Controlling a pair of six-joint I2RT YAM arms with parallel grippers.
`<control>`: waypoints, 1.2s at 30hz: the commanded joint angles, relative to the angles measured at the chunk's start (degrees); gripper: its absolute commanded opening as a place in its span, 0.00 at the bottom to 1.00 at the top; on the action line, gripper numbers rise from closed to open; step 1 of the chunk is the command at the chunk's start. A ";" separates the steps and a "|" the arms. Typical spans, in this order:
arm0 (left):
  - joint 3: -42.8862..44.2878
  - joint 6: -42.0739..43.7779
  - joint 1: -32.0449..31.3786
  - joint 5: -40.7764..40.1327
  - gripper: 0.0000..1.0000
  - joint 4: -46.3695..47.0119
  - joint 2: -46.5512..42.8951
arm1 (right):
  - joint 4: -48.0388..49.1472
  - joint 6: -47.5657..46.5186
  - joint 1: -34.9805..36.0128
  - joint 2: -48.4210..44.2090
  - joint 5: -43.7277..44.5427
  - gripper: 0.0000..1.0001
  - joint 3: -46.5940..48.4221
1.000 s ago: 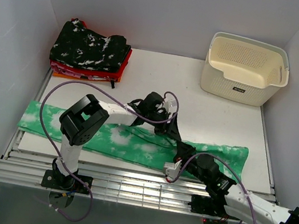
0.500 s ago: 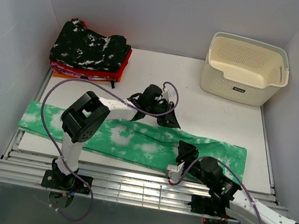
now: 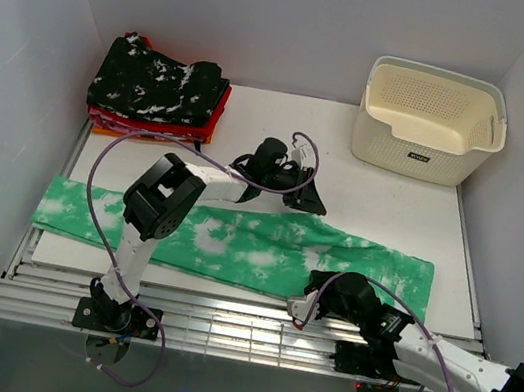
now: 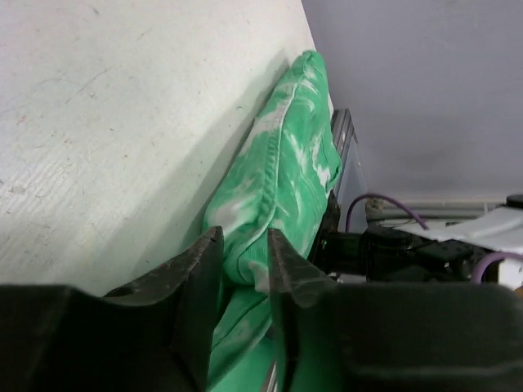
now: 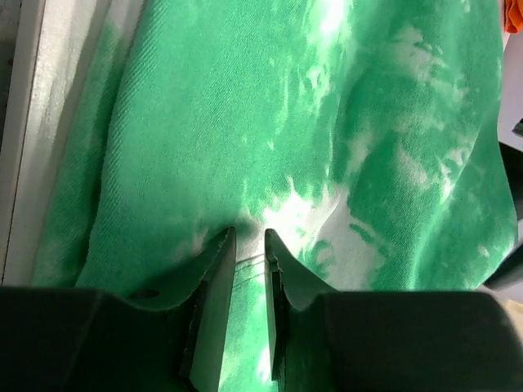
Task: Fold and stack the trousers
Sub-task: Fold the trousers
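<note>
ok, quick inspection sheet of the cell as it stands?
Surface: white table, with slatted rails along its near edge.
Job's things: green tie-dye trousers lie as one long band across the near part of the table, not yet stacked.
Clutter: stack of folded clothes in the far left corner, a black speckled garment on top; cream basket far right, looks empty.
Grippers: left gripper is partly open by a fold at the trousers' far edge; right gripper is pressed on the near edge, grip unclear.
Cables: purple cables loop along both arms; the left one arcs over the trousers.
Surroundings: grey walls on three sides.
</note>
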 commanded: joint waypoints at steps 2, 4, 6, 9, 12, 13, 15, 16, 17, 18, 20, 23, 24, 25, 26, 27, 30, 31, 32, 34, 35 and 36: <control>0.55 -4.76 0.51 8.85 0.52 3.07 -1.43 | -3.56 3.19 0.36 0.87 -2.77 0.27 -4.88; -1.55 -5.21 0.51 9.91 0.61 3.25 -2.57 | -3.82 2.93 0.36 -0.10 -2.69 0.27 -5.05; -3.05 -5.48 0.51 10.27 0.66 3.25 -4.59 | -4.52 2.75 0.36 -0.45 -2.69 0.27 -5.14; -5.08 -6.00 0.51 10.88 0.66 3.16 -6.35 | -5.49 2.84 0.36 -0.72 -2.77 0.28 -5.14; -5.61 -6.27 0.51 11.67 0.67 3.16 -6.62 | -6.02 2.84 0.36 -0.89 -3.21 0.28 -5.05; -5.35 -6.27 0.42 11.93 0.67 3.16 -6.36 | -6.02 2.93 0.36 -0.81 -3.56 0.28 -5.05; -4.38 -6.71 0.42 12.55 0.66 3.16 -5.75 | -6.02 2.84 0.36 -0.11 -3.74 0.28 -4.97; -3.94 -7.40 0.33 12.90 0.66 3.08 -5.05 | -6.02 2.93 0.36 0.24 -3.74 0.28 -4.71; -3.50 -7.67 0.33 13.17 0.66 3.16 -4.78 | -6.02 2.93 0.36 0.51 -3.83 0.28 -4.62; -2.19 -7.67 -0.01 13.25 0.67 3.16 -4.52 | -6.11 3.01 0.36 0.86 -3.92 0.28 -4.44; -0.61 -8.29 -0.28 13.34 0.66 4.39 -3.38 | -6.20 2.93 0.36 1.04 -4.44 0.28 -4.35; 3.26 -10.75 -0.55 13.34 0.67 7.02 -0.75 | -6.28 2.84 0.36 1.39 -5.32 0.28 -4.26; 5.27 -11.10 -0.55 12.91 0.67 7.47 -0.21 | -6.37 2.84 0.36 1.74 -5.41 0.28 -4.18; 6.16 -11.45 -0.63 12.56 0.67 7.99 0.49 | -6.37 2.93 0.36 1.74 -5.67 0.28 -4.00; 6.95 -11.45 -0.55 12.20 0.67 8.26 1.02 | -6.37 2.93 0.36 1.74 -5.76 0.28 -3.91; 7.57 -11.37 -0.55 11.50 0.67 8.35 1.98 | -6.72 2.93 0.36 1.57 -5.85 0.28 -3.82; 8.63 -10.14 -0.28 9.66 0.66 8.70 3.04 | -9.44 3.19 0.36 0.95 -6.38 0.27 -3.30; 8.54 -9.53 -0.11 8.00 0.64 8.70 3.13 | -9.97 3.28 0.36 0.78 -6.64 0.27 -3.30; 8.46 -8.74 -0.02 7.29 0.63 9.14 3.31 | -10.32 3.37 0.36 0.51 -6.64 0.27 -3.21; 8.11 -5.84 0.42 4.40 0.62 9.31 3.48 | -11.46 3.37 0.45 -0.19 -6.99 0.27 -3.21; 8.02 -4.87 0.68 3.68 0.60 9.32 3.57 | -11.82 3.28 0.36 -0.45 -6.99 0.27 -3.21; 8.19 -4.08 1.29 3.15 0.59 9.32 3.92 | -12.17 3.28 0.36 -0.72 -7.08 0.26 -3.21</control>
